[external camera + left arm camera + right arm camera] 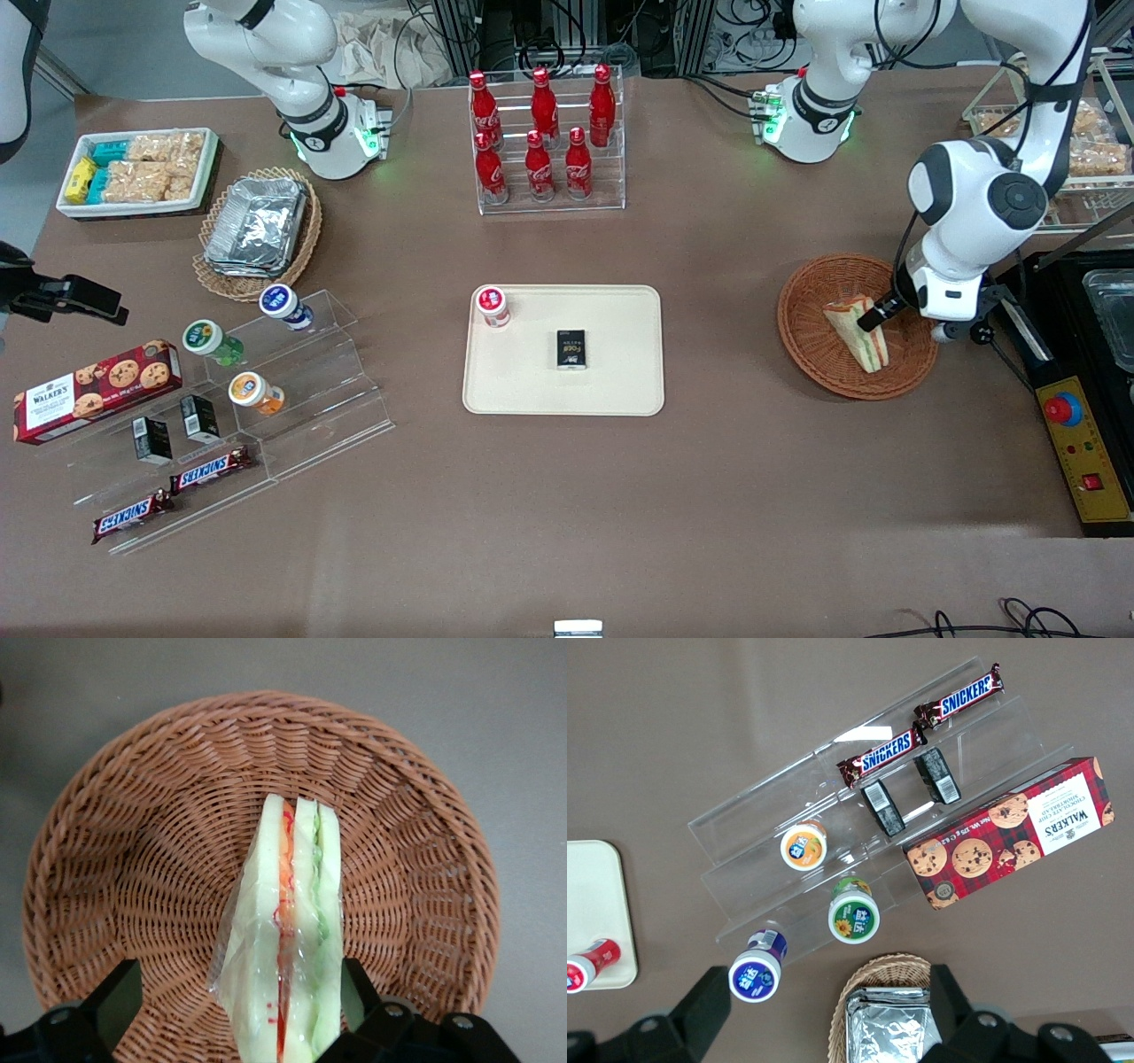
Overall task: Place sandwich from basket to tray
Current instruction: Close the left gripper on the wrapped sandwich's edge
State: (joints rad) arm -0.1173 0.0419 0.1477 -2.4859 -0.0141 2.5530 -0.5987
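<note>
Sandwich point(288, 930), triangular white-bread wedge with orange-red and green filling layers, wrapped in clear film: propped on edge inside round reddish-brown woven wicker basket point(811, 350), toward the working arm's end of the worktop point(753, 496). Seen from the front, roughly 3 o'clock of the flat cream rectangular plastic tray point(620, 390), well apart from it.

Claw point(235, 1005): hovering over the basket, spread, above the thick end of the wedge. Both fingers still above the sandwich, clear of its faces. Not yet pinching.

Judged step: lowering for the grasp, lift not begun.

Notes for doing it well:
- Centre the wedge between the fingers before closing, so it is not shoved sideways against the wicker.
- Close gently; soft bread and slippery film likely to squash or slide.
- Grip across the flat bread faces, not along the filling edge.
- Lift straight up until clear of the basket rim, then carry toward 9 o'clock.

Tray already holding a small white-capped red jar point(493, 306) at its 10 o'clock corner and a small black box point(571, 348) near centre. Bare area at 3 to 5 o'clock looks the safest drop zone.
</note>
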